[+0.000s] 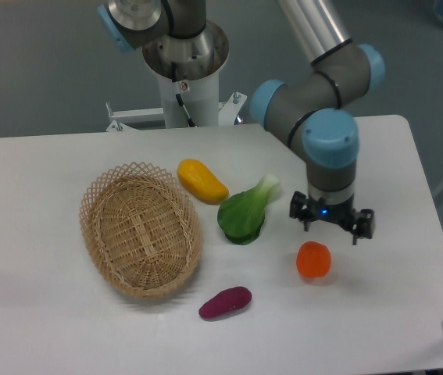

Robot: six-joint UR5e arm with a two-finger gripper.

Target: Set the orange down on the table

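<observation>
Expect the orange (313,259) to be light, firm and smooth, and apt to roll, so take it across its widest part. It's small, round and bright orange-red, sitting on the table (41,164) right of the basket (141,230). Above it, the gripper (330,226) looks spread, holding nothing.

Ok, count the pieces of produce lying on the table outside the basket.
4: the orange below the gripper, the purple sweet potato near the front, the bok choy mid-table, and the yellow mango behind it. The basket looks empty.
</observation>
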